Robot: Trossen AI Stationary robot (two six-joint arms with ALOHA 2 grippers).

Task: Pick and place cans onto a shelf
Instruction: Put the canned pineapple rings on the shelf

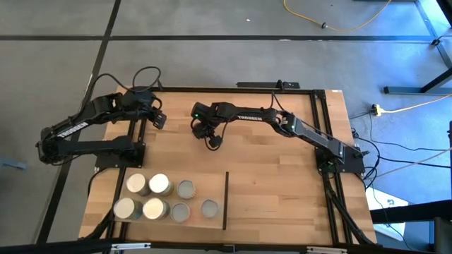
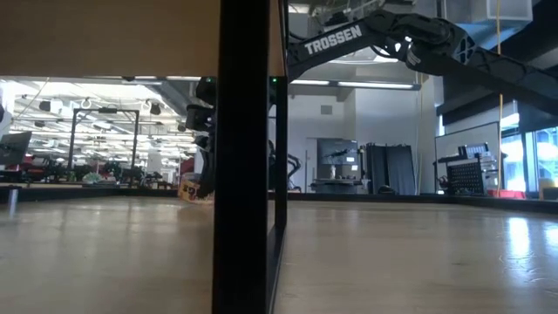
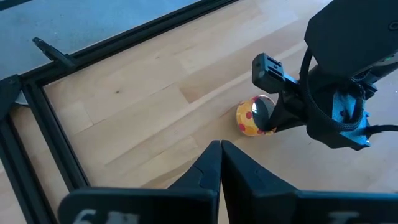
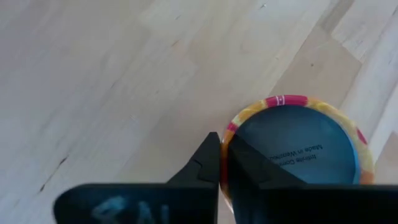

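At the table's 7 o'clock corner in the high view, seven cans point(image 1: 159, 197) stand upright in two rows on the shelf point(image 1: 210, 185), cream-topped ones toward 9 o'clock and grey-topped ones toward the thin black strip point(image 1: 226, 201) along the panel's 3 o'clock side. Bare panel shows in the far row beside that strip. Farther up, about 12 o'clock from the table's middle, the right gripper point(image 1: 212, 139) is down at the planks over one loose can point(image 4: 292, 149), a yellow one with red spots and a grey-blue end. The can is well apart from the shelf. In the right wrist view its fingers point(image 4: 208, 163) are drawn almost together, with their tips at the can's rim. I cannot tell whether they pinch the rim or only sit beside it, and the left wrist view point(image 3: 255, 116) leaves it unclear whether the can stands tilted or lies over. Farthest off, toward 11 o'clock, the left gripper point(image 1: 159, 118) waits with its fingers pressed together on nothing. The step in hand looks like the pick. A hold on the rim alone would likely let the can swing or slip, so it would be wise to part the fingers, straddle the body squarely and close firmly. Then lift straight before carrying it toward 6 o'clock, and come down on the bare spot clear of the neighbouring cans.
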